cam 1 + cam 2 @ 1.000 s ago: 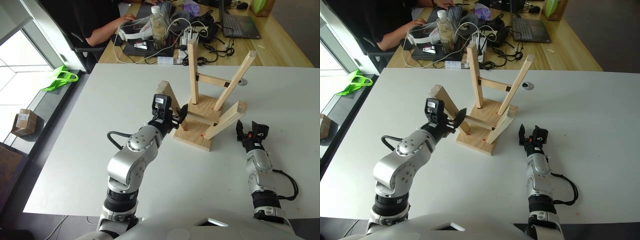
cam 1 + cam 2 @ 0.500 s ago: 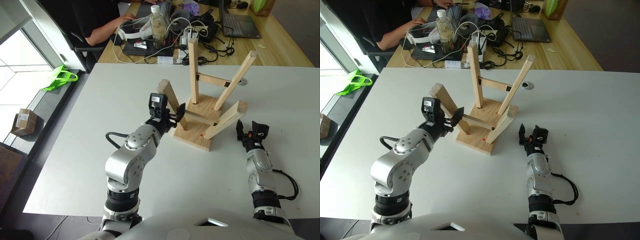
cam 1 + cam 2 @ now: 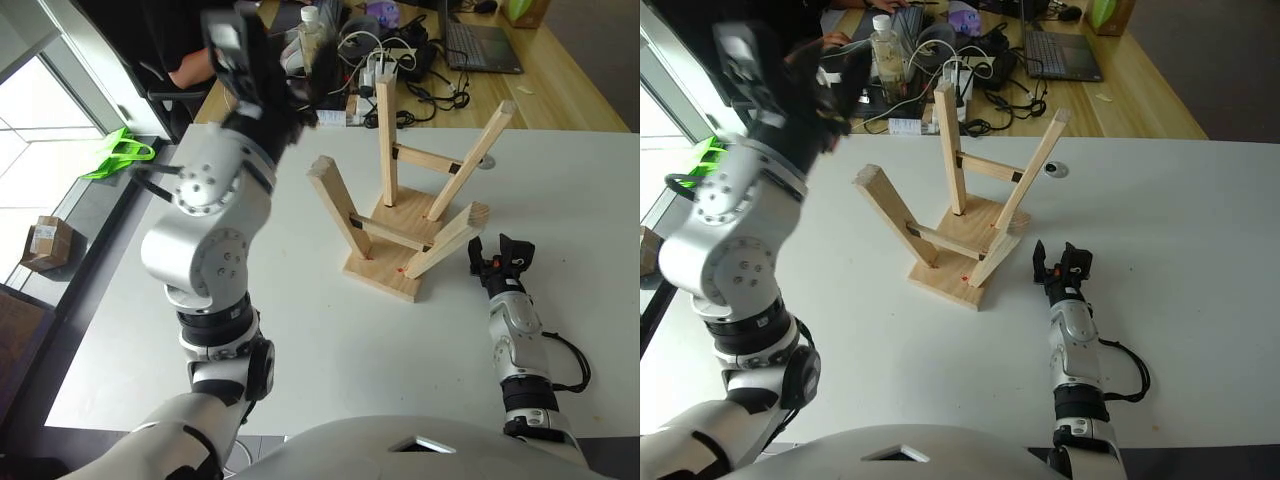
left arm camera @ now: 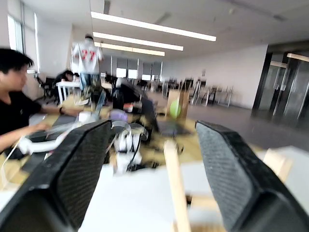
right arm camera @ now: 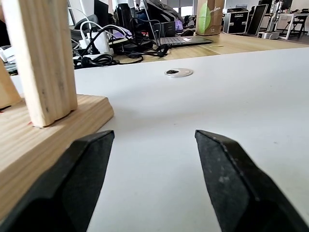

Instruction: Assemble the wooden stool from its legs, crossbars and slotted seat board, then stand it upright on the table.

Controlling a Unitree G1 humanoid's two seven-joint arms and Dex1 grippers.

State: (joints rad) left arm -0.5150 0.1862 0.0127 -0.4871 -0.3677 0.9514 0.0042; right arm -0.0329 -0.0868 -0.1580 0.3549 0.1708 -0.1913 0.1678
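the stool [image 3: 400,235] sits upside down on the white worktop [image 3: 560,200], its seat board [image 3: 385,280] lying flat and its four legs pointing up and splaying outward. one leg [image 3: 340,215] leans toward the robot's left, one [image 3: 387,140] stands nearly straight, one [image 3: 475,160] leans to the right at the back, and a short-looking one [image 3: 445,243] tilts low toward the right front corner. a crossbar [image 3: 425,158] joins the two back legs partway up, and another crossbar [image 3: 385,231] runs low between the left leg and the right front one

the left gripper [image 4: 153,128] is high above the far left part of the worktop, well apart from the stool; its fingers [image 4: 72,174] are spread wide with nothing between them

the right gripper [image 3: 490,250] rests low on the worktop just beside the seat board's right corner, not touching it, with its fingers [image 5: 87,164] parted and empty

beyond the worktop a wooden desk [image 3: 570,90] carries a laptop [image 3: 480,45], a bottle [image 3: 885,55] and tangled cables [image 3: 420,85]
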